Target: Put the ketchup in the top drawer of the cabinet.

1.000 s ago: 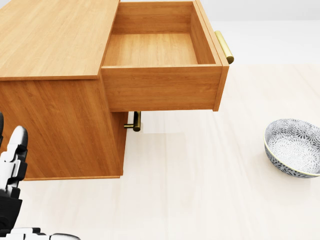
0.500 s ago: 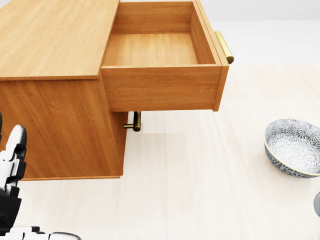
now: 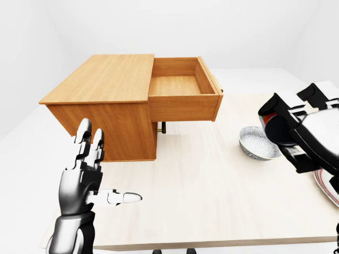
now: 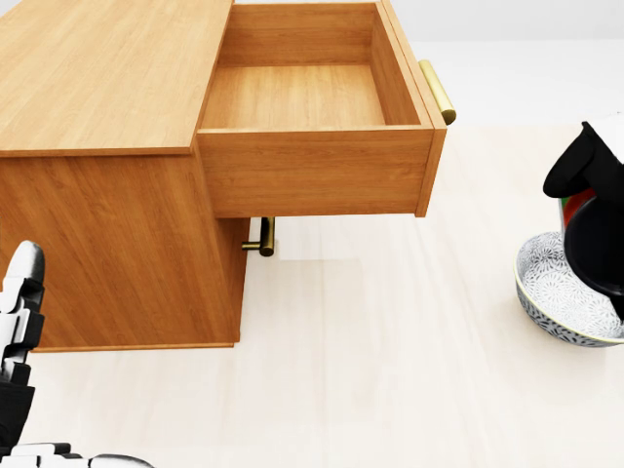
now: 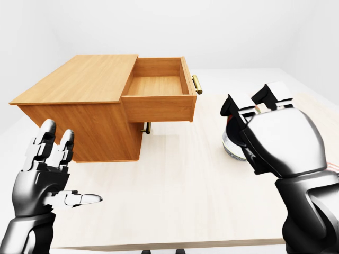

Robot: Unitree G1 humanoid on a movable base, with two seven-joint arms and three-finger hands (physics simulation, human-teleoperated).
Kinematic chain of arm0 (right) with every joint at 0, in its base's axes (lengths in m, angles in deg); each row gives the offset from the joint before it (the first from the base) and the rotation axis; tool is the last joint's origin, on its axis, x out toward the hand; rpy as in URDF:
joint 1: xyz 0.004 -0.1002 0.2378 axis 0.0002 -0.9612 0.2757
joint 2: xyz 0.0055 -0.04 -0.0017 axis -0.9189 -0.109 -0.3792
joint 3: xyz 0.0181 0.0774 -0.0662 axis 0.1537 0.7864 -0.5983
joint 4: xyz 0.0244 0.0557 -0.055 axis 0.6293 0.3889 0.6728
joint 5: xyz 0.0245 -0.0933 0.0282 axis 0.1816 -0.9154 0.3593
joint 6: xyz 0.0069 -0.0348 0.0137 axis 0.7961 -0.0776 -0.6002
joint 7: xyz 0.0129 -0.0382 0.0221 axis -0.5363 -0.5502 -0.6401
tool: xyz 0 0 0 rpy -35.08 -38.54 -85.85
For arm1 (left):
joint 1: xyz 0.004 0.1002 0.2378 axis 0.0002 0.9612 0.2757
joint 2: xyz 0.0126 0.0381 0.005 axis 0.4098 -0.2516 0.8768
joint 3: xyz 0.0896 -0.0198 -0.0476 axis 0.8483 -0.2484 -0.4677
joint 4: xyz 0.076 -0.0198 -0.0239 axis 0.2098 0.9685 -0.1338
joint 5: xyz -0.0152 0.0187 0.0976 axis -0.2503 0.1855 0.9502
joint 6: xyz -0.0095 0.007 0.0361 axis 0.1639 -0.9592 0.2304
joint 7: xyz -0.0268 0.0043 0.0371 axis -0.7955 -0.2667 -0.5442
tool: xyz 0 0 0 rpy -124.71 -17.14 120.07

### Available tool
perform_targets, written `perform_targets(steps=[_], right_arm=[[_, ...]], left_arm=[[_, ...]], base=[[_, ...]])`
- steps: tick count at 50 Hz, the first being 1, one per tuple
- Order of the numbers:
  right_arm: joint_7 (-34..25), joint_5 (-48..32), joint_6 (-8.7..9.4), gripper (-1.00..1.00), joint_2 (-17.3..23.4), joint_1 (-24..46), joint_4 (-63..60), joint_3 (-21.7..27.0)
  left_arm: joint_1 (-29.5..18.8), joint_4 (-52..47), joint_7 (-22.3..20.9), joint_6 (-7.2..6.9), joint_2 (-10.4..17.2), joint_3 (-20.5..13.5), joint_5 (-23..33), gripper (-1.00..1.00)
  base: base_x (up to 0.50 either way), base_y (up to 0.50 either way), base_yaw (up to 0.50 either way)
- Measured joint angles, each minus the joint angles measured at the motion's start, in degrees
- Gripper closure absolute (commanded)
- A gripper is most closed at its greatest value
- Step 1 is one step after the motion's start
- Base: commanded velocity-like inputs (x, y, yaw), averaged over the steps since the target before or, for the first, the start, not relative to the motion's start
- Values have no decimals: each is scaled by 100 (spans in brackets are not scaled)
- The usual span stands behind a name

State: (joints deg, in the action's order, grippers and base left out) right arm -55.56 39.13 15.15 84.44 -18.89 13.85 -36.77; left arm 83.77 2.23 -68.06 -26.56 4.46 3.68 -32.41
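The wooden cabinet (image 3: 106, 79) stands at the left of the table, its top drawer (image 3: 183, 108) pulled out to the right and empty inside. My right hand (image 3: 288, 119) hangs above the table to the right of the drawer, over the patterned bowl. Its fingers are curled round the ketchup (image 4: 569, 209), of which only a red sliver shows between the black fingers. At the lower left my left hand (image 3: 103, 166) is held up open, palm empty, beside the cabinet's near side.
A blue-and-white patterned bowl (image 4: 556, 292) sits on the table under the right hand. The rim of a plate (image 3: 327, 186) shows at the right edge. A brass handle (image 4: 437, 91) runs along the drawer's front, and a second one (image 4: 265, 237) sticks out below it.
My right hand has come into the head view from the right edge, carrying the ketchup over the bowl. The left hand has sunk slightly. Cabinet and drawer have not moved.
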Motion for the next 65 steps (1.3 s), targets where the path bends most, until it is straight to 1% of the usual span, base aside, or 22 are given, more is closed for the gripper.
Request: perform_targets(steps=[4, 7, 10, 14, 19, 24, 30, 37, 46, 52, 58, 65], right_arm=[[0, -386, 0, 100, 29, 214, -470, -374], [0, -790, 0, 100, -48, 351, -794, -687], [0, -1357, 0, 100, -359, 486, -877, -963], [0, -2028, 0, 100, -1035, 625, -877, -1166], [0, -2503, 0, 100, -1949, 694, -877, -1179], [0, -2781, 0, 100, -2558, 734, -877, -1135], [0, -2970, 0, 100, -2986, 763, -877, -1101], [0, -3098, 0, 100, -3248, 780, -877, -1076], [0, -3269, 0, 100, -3381, 866, -877, -1129], [0, -3472, 0, 100, -3208, 983, -877, -1430], [0, -3497, 0, 100, -2663, 1231, -878, -1828], [0, -3220, 0, 100, -1741, 1799, -846, -2252]], left_arm=[[5, -18, -8, 0, -4, -10, -9, -100], [8, -26, -14, 0, -6, -14, -13, -100], [14, -28, -23, 0, -10, -18, -17, -100], [19, -29, -29, 0, -13, -16, -16, -100], [25, -31, -33, 0, -15, -7, -13, -100], [29, -33, -35, 0, -15, -2, -12, -100], [31, -34, -35, 0, -16, 2, -11, -100], [33, -35, -36, 0, -16, 5, -11, -100], [35, -54, -44, 0, -13, -14, -28, -100], [35, -74, -55, 0, -18, -38, -44, -100], [24, -76, -61, 0, -18, -57, -55, -100], [11, -72, -63, 0, -18, -72, -64, -100]], base=[[0, 0, 0], [0, 0, 0], [0, 0, 0], [0, 0, 0], [0, 0, 0], [0, 0, 0], [0, 0, 0], [0, 0, 0], [0, 0, 0], [0, 0, 0], [0, 0, 0], [0, 0, 0]])
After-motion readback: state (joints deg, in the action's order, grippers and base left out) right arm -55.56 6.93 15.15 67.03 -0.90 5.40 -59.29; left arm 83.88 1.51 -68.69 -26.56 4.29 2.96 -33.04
